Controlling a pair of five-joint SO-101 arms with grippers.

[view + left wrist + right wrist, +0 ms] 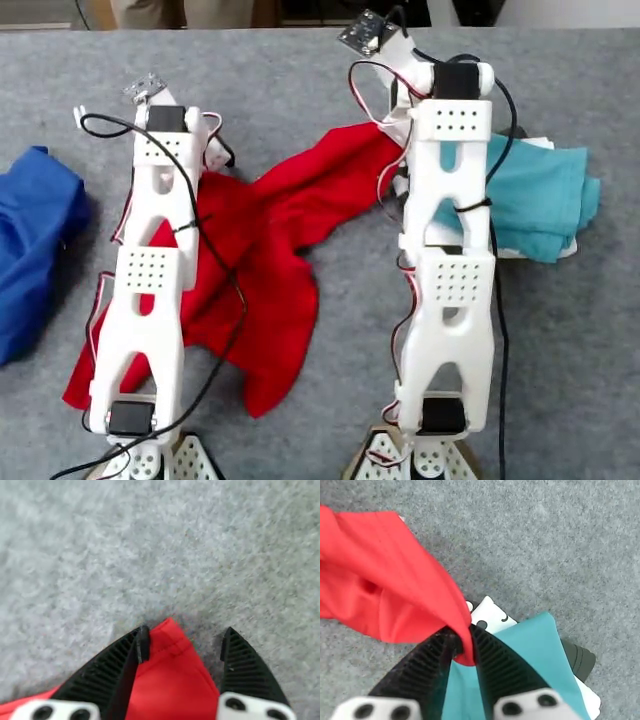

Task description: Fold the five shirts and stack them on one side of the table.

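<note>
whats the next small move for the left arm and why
Probably shut the left claw: its jaws stand open either side of a corner of the red shirt, while the right claw pinches another part of it.

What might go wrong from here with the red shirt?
1. The right end effector pinches only a thin fold of the red shirt; a pull may slip it free.
2. That pinch sits right over the teal shirt, so a drag could rumple it.
3. The left end effector is open around just the shirt's corner tip; closing may miss it.
</note>
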